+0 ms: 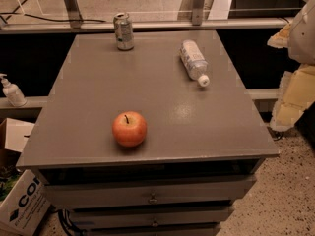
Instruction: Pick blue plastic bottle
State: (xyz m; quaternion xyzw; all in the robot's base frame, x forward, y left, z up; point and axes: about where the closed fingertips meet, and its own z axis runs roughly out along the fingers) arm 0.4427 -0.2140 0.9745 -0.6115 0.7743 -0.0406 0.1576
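Note:
The blue plastic bottle (193, 62) lies on its side at the back right of the grey table (98, 97), with its white cap pointing toward the front right. It is clear and ribbed, with a pale label. My gripper (291, 100) shows as a pale cream shape at the right edge of the camera view. It hangs beyond the table's right side, well apart from the bottle and holding nothing I can see.
A dented metal can (123, 31) stands upright at the back of the table, left of the bottle. A red apple (129, 128) sits near the front. A white pump bottle (11, 91) and a cardboard box (19, 208) are off to the left. Drawers run below the tabletop.

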